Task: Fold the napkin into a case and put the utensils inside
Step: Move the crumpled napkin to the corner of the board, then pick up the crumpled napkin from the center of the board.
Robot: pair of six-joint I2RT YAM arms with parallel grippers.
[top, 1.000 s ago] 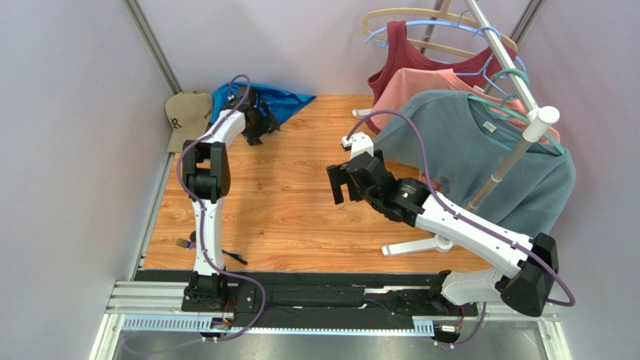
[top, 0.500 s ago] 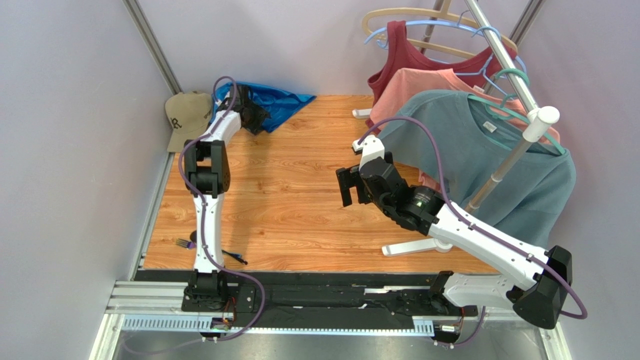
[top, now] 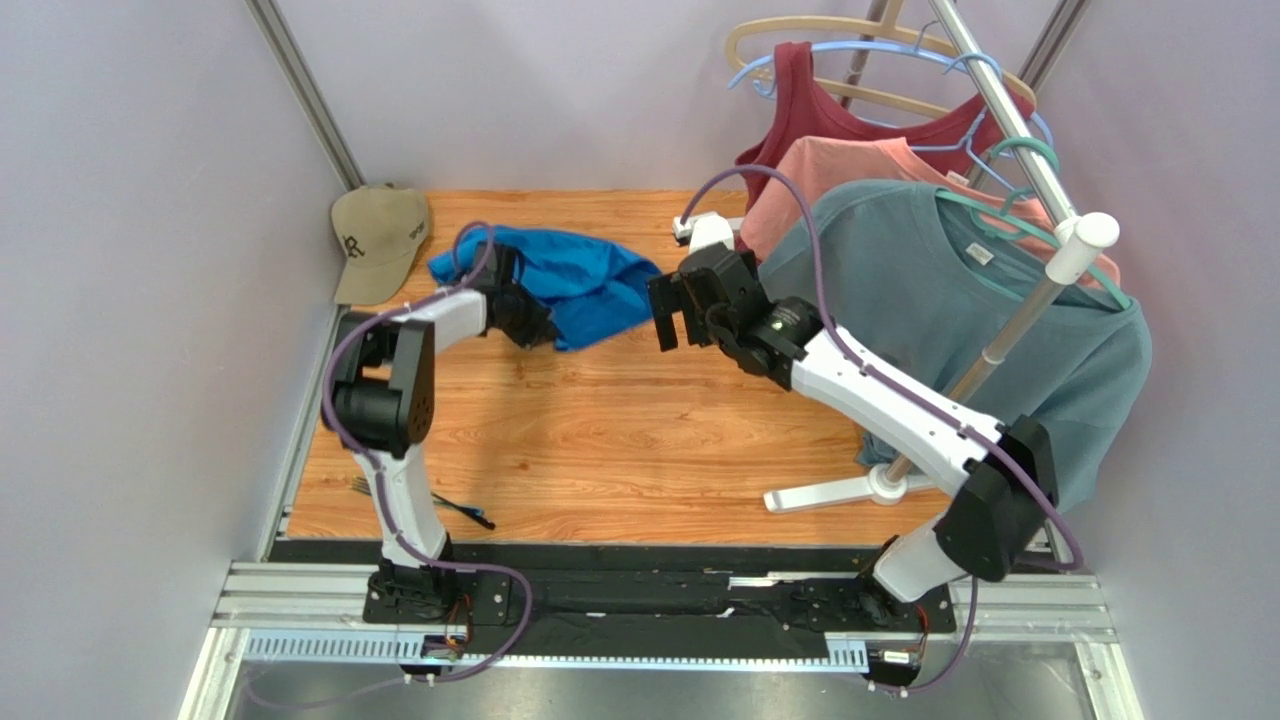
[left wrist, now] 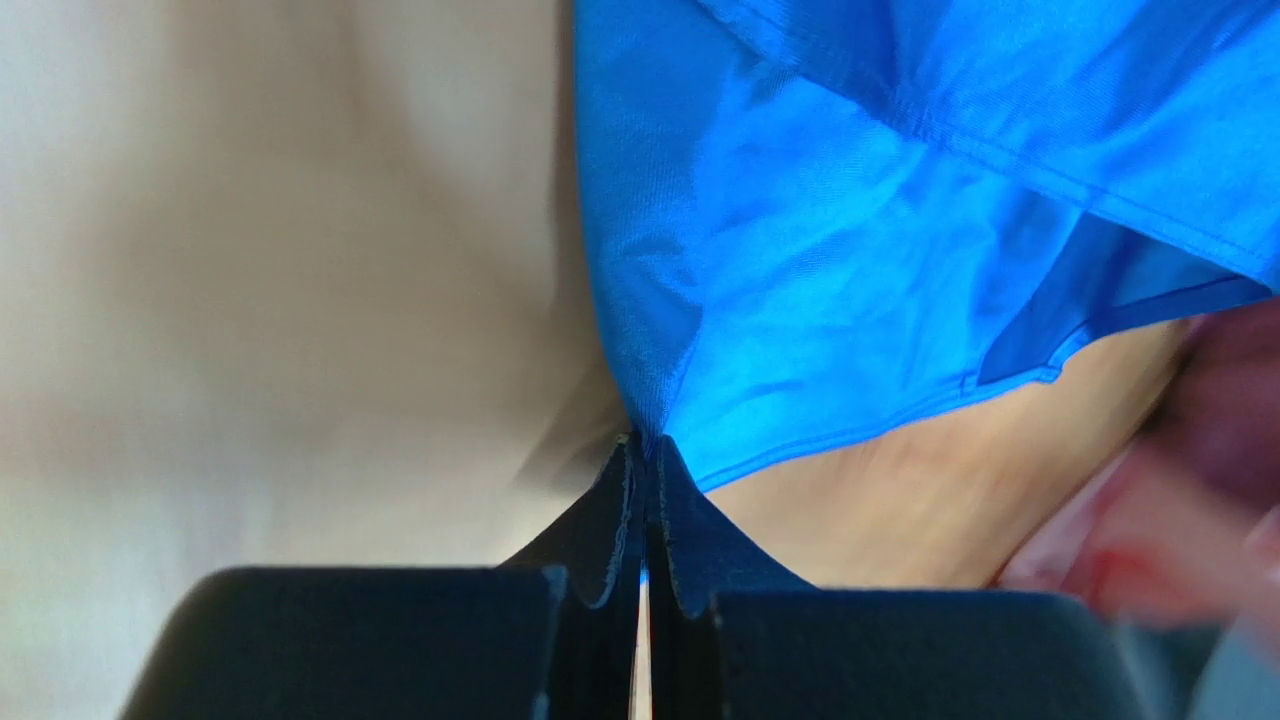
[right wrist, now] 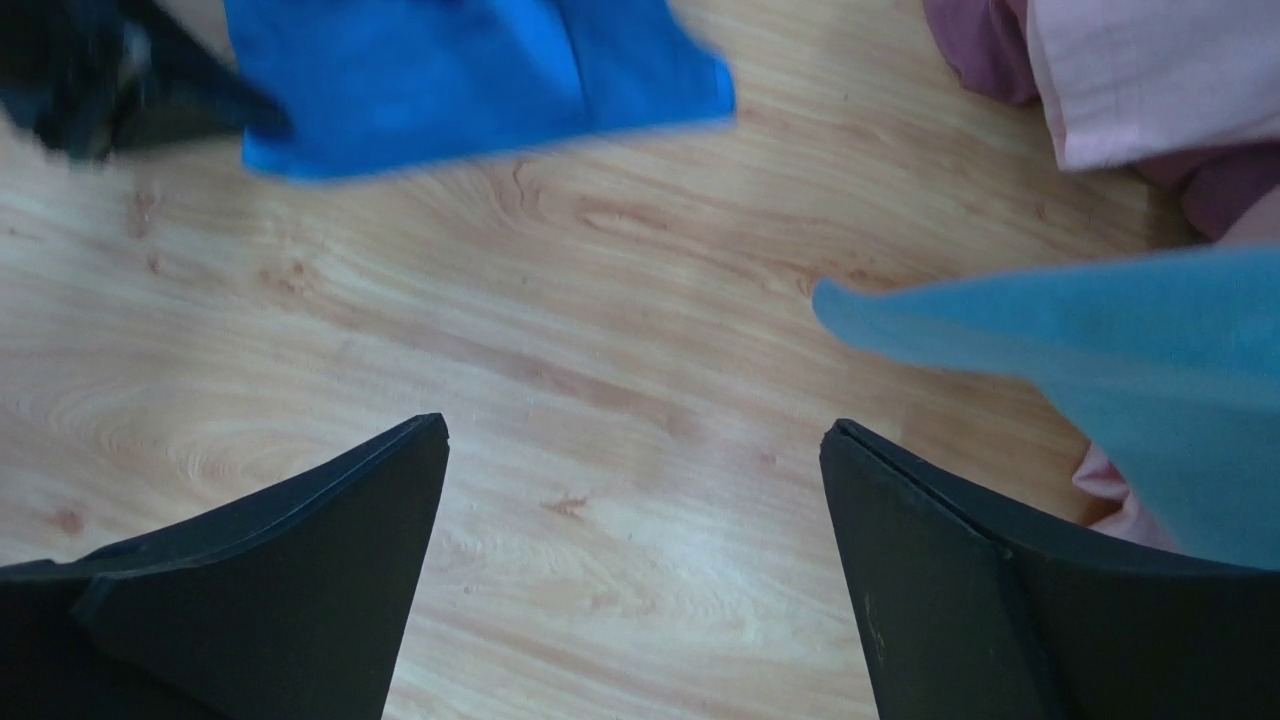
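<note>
Left gripper (left wrist: 646,450) clamps napkin (top: 586,278) corner | cloth dragged out from back corner | right gripper (right wrist: 633,432) splayed, closing in | spreading comes before folding

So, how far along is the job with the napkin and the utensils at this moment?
Done: only the grasp. The left gripper is shut on an edge of the napkin, which is bunched, not folded. In hand: the right gripper hangs open over the table just beside it, holding nothing. Left: spread the napkin, fold it, then fetch the utensils from the near left edge and slip them in.
</note>
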